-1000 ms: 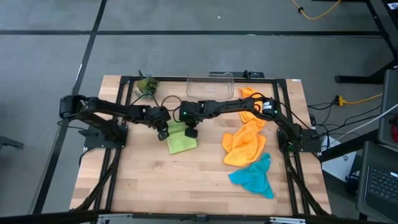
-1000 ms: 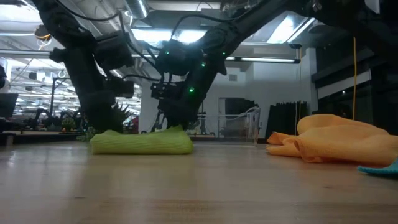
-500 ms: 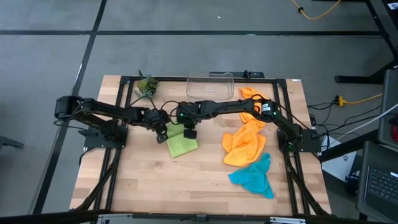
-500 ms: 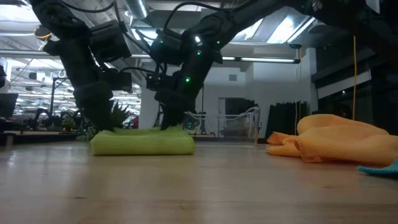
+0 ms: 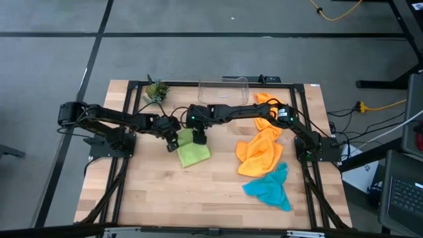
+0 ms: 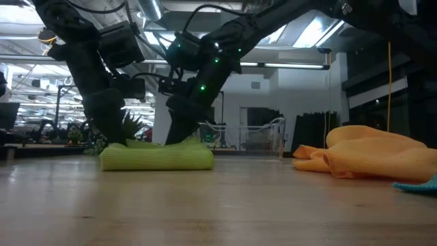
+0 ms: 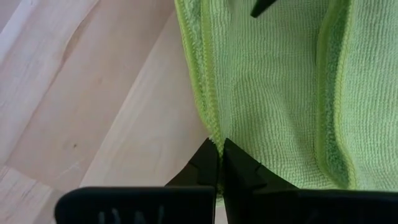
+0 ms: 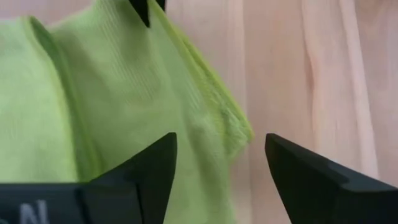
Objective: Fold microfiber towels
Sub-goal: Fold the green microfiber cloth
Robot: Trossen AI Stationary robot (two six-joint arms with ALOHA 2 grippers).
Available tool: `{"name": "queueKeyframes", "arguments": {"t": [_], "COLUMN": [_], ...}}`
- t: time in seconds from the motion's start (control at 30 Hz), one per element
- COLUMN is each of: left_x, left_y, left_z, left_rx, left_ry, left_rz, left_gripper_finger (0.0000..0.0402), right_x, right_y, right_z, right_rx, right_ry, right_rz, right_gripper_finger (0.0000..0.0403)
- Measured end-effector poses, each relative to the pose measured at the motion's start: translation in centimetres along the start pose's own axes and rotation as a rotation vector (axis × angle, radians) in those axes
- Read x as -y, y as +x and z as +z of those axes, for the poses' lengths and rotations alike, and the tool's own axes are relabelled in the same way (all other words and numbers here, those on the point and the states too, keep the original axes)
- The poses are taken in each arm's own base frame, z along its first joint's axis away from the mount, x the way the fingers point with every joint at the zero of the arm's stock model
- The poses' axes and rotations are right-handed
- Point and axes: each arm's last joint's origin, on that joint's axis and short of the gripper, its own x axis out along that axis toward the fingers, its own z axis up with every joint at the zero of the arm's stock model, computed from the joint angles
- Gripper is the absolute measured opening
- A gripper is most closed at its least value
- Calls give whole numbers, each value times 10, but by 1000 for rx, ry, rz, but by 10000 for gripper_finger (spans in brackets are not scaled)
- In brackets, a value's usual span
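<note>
The lime green towel (image 5: 193, 152) lies folded on the table's middle, its layers flat on the wood (image 6: 157, 158). My left gripper (image 5: 173, 141) is shut at the towel's left edge. My right gripper (image 8: 221, 168) stands open just above the towel's far right corner (image 8: 233, 127), with that corner between its spread fingers; I see no touch. An orange towel (image 5: 260, 153) lies crumpled to the right. Its far end lies at the far right under the right arm. The teal blue towel (image 5: 269, 188) lies near the right front. My left gripper pinches the green towel's hemmed left edge (image 7: 213, 134) between its two shut fingertips. The fingers come slanting down from the table's left side. The towel stays flat on the table, slack, with a fold ridge (image 7: 326, 93) running along it farther in.
A clear plastic bin (image 5: 223, 90) stands at the far edge behind the green towel, and a small potted plant (image 5: 156, 89) stands at the far left. Bare wood spreads over the near half of the table (image 5: 172, 198).
My right gripper has opened, let go of the green towel's right end and risen a little toward the far edge. That end, pinched up into a bump before, has sunk back onto the folded towel. The towel has kept its place.
</note>
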Motion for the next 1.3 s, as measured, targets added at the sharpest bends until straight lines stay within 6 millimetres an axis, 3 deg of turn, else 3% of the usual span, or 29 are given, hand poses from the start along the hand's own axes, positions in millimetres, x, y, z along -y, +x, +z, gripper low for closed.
{"name": "queueKeyframes", "arguments": {"t": [0.47, 0.7, 0.93, 1.1, 1.3], "left_x": [0, 0, 0, 0, 1], "left_y": [0, 0, 0, 0, 0], "left_z": [0, 0, 0, 1, 1], "left_rx": [-1, -2, -9, 3, 10], "left_ry": [-1, -1, 0, -2, -3], "left_rz": [-8, -8, -8, -12, -14], "left_gripper_finger": [0, 0, 0, 0, 0], "right_x": [16, 21, 20, 19, 12], "right_y": [25, 23, 17, 5, -4], "right_z": [-9, -14, -7, 7, 9], "right_rx": [41, -12, -4, -4, -71], "right_ry": [-72, -55, -55, -41, -44], "right_rz": [68, 75, 68, 57, 79], "right_gripper_finger": [240, 232, 165, 105, 22]}}
